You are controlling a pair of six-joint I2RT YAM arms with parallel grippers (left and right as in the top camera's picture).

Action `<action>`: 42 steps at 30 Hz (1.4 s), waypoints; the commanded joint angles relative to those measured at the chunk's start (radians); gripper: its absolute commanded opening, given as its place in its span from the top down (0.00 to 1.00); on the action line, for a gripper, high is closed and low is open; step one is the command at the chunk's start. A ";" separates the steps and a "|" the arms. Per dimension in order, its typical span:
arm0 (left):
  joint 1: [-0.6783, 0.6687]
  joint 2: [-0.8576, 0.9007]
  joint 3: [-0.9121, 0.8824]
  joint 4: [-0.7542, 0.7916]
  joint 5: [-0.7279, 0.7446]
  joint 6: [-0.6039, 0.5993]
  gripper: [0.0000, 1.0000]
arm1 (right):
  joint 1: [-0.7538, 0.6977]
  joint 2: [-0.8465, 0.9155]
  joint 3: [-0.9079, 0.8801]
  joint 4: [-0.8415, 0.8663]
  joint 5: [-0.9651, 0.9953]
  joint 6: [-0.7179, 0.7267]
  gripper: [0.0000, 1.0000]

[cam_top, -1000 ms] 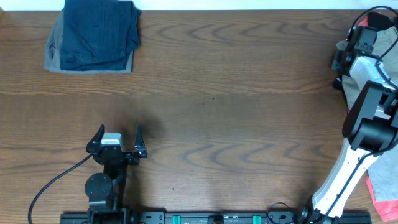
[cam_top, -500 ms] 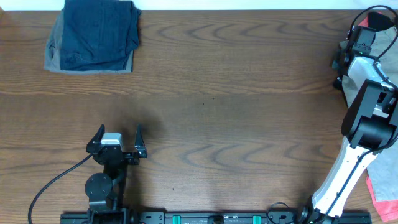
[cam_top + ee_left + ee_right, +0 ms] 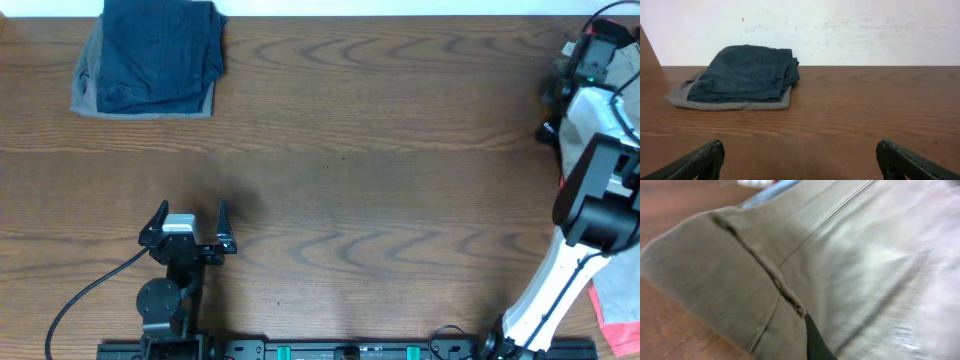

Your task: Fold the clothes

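Observation:
The clothes, a pair of khaki-beige shorts point(image 3: 805, 245), fill the right wrist view, with a thick seamed edge running across them and bare table at lower left. My right gripper point(image 3: 810, 332) is shut on a fold of this cloth; only one dark fingertip point(image 3: 815, 345) pokes out from under it. In the overhead view the right arm reaches to the table's far right edge, where a strip of the shorts point(image 3: 573, 135) shows beside it. My left gripper point(image 3: 190, 218) rests at the front left, wide open and holding nothing, fingers point(image 3: 702, 161) spread far apart.
A folded pile of dark navy and grey garments point(image 3: 150, 55) lies at the back left corner, and it also shows in the left wrist view as the same pile point(image 3: 745, 75). A coral-red garment point(image 3: 615, 310) peeks in at the front right edge. A white wall backs the table.
My right gripper has shut on the shorts, and its wrist has shifted slightly toward the right edge. The left arm has not moved.

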 commanded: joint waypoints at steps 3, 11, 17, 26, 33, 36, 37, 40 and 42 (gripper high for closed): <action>0.005 -0.006 -0.016 -0.035 0.014 0.006 0.02 | -0.014 -0.138 0.000 -0.019 0.053 0.023 0.99; 0.005 -0.006 -0.016 -0.036 0.014 0.006 0.02 | -0.014 -0.194 0.000 -0.056 0.053 0.023 0.99; 0.005 -0.006 -0.016 -0.035 0.014 0.006 0.02 | -0.015 -0.193 0.000 -0.101 0.045 0.023 0.99; 0.005 -0.006 -0.016 -0.036 0.014 0.006 0.02 | -0.015 -0.193 0.000 -0.103 0.044 0.023 0.99; 0.005 -0.005 -0.016 -0.036 0.014 0.006 0.02 | -0.015 -0.193 0.000 -0.103 0.037 0.023 0.99; 0.005 -0.005 -0.016 -0.036 0.014 0.006 0.02 | -0.015 -0.193 0.000 -0.102 0.037 0.022 0.99; 0.005 -0.005 -0.016 -0.036 0.014 0.006 0.02 | -0.015 -0.193 0.000 -0.102 0.037 0.023 0.99; 0.005 -0.005 -0.016 -0.036 0.014 0.006 0.02 | -0.015 -0.193 0.000 -0.096 0.037 0.022 0.99; 0.005 -0.005 -0.016 -0.035 0.014 0.006 0.02 | -0.015 -0.193 0.000 -0.091 0.037 0.023 0.99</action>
